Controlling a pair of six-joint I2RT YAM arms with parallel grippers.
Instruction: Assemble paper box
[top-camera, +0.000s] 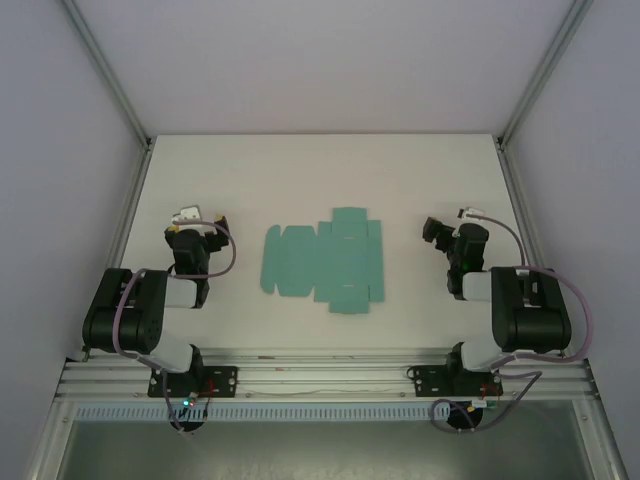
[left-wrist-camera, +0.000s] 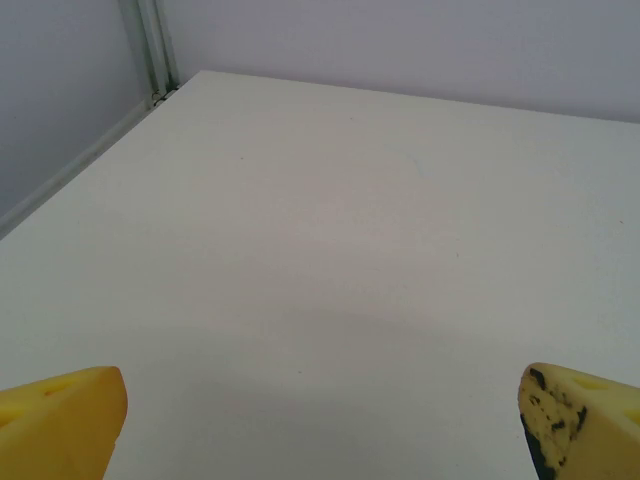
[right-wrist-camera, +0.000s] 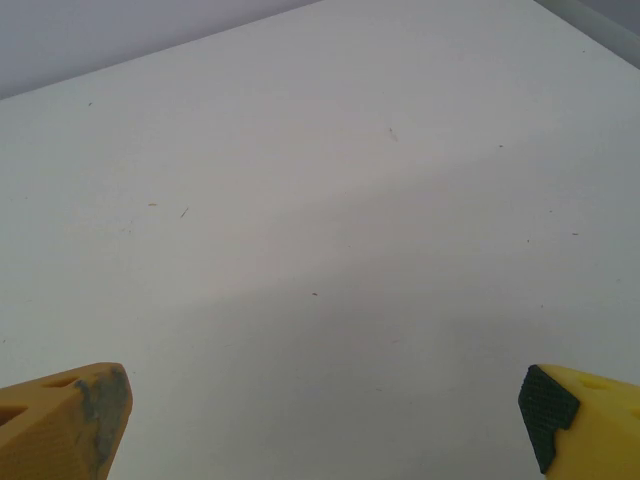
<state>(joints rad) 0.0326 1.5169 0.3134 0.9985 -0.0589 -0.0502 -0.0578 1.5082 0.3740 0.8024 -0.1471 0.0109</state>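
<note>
The flat, teal-green card paper box sheet (top-camera: 325, 262) lies between the left hand (left-wrist-camera: 320, 425) and right hand (right-wrist-camera: 325, 425), both spread wide and empty; it looks light and bendy, so grab an edge flap.

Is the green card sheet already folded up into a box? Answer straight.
No, the green card sheet lies flat on the table with its flaps spread out, unfolded.
</note>
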